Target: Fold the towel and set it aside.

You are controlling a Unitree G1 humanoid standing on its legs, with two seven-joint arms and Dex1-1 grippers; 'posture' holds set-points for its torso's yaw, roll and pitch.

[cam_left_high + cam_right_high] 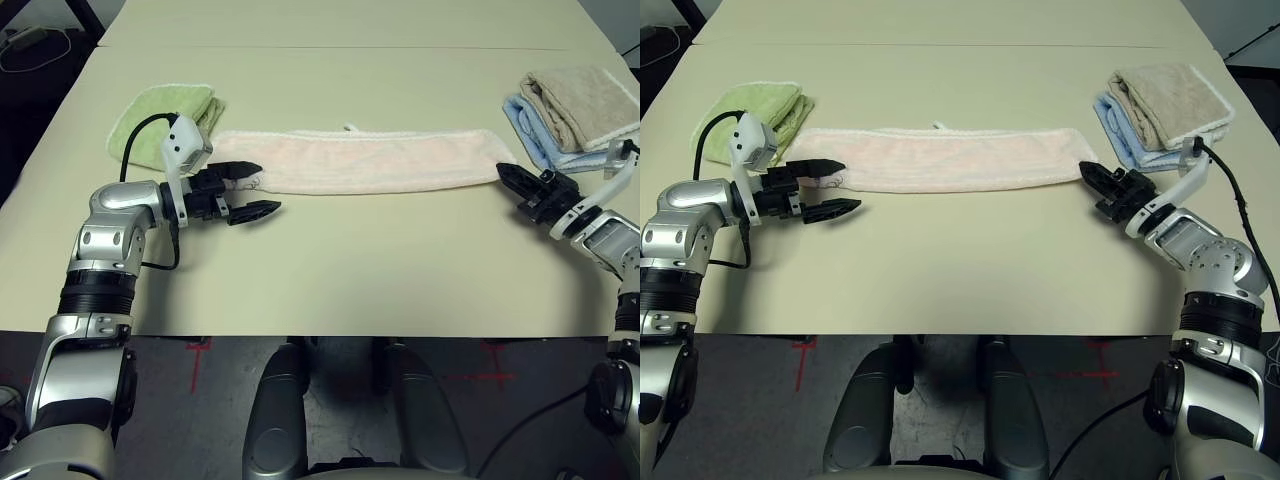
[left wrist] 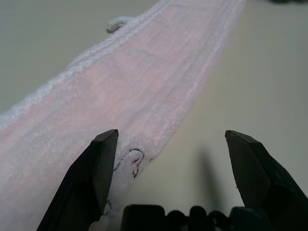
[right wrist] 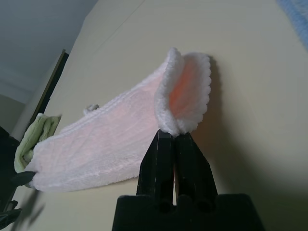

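- The towel (image 1: 365, 161), pale pink and folded into a long narrow band, lies flat on the cream surface (image 1: 350, 270), stretched between the two grippers.
- The left gripper (image 1: 251, 190) has its two black fingers spread wide and sits at its own end of the band. One finger rests over the towel's corner; the other is off the cloth, above bare surface.
- In the left wrist view, a small dark embroidered mark (image 2: 133, 161) shows on the towel corner just beside the inner finger (image 2: 91, 178).
- The right gripper (image 1: 1092, 176) has its fingers pressed together, pinching the edge of the towel's far end.
- In the right wrist view, that pinched end curls up above the fingertips (image 3: 166, 144), showing the whitish stitched edging.
- A small white tag (image 1: 351, 127) sticks out from the towel's long edge farther from both grippers.
- A green folded towel (image 1: 165, 118) lies just behind the left gripper.
- A beige folded towel (image 1: 580, 105) sits on a light blue one (image 1: 535, 135), just beyond the right gripper.
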